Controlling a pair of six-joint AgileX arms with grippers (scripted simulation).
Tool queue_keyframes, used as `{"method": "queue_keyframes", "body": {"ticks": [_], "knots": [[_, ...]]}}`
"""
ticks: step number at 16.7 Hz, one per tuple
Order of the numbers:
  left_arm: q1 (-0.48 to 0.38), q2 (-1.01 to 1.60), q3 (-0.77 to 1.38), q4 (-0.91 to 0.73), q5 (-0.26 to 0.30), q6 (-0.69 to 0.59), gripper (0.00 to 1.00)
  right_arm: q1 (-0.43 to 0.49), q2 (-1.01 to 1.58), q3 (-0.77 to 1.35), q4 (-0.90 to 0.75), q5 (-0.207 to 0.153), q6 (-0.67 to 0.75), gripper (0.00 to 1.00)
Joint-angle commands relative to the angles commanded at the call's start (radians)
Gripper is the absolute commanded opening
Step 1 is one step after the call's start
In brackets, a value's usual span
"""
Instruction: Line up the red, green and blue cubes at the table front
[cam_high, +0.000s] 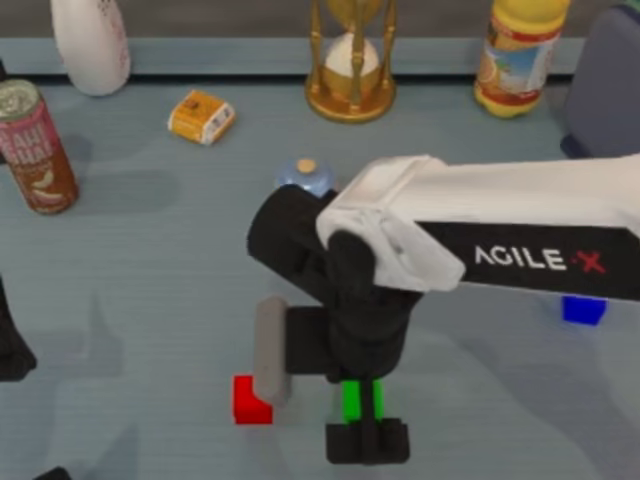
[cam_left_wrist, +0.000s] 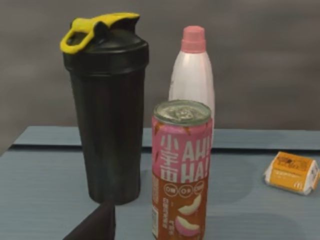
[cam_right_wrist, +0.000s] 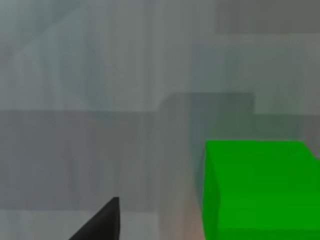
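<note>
Our right gripper (cam_high: 366, 420) reaches to the tabletop (cam_high: 150, 300) front, jaws open at the green cube (cam_high: 360, 400). The red cube (cam_high: 250, 401) sits near its left; the blue cube (cam_high: 583, 310) lies well right.

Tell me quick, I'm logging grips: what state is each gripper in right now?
Left gripper: open and empty, arm parked at the table's left edge.
Right gripper: at the green cube near the front; jaws open.
</note>
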Motion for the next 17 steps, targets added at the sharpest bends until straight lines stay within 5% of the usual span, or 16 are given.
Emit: {"method": "queue_keyframes", "body": {"ticks": [7,13,17], "knots": [[0.000,0.000,0.000,0.000,0.000,0.000,1.00,0.002,-0.069,0.153,-0.228,-0.001,-0.003,1.00],[0.000,0.000,0.000,0.000,0.000,0.000,1.00,-0.009,-0.071,0.155,-0.232,0.000,0.011,1.00],[0.000,0.000,0.000,0.000,0.000,0.000,1.00,-0.100,-0.078,0.136,-0.219,0.002,0.160,1.00]]}}
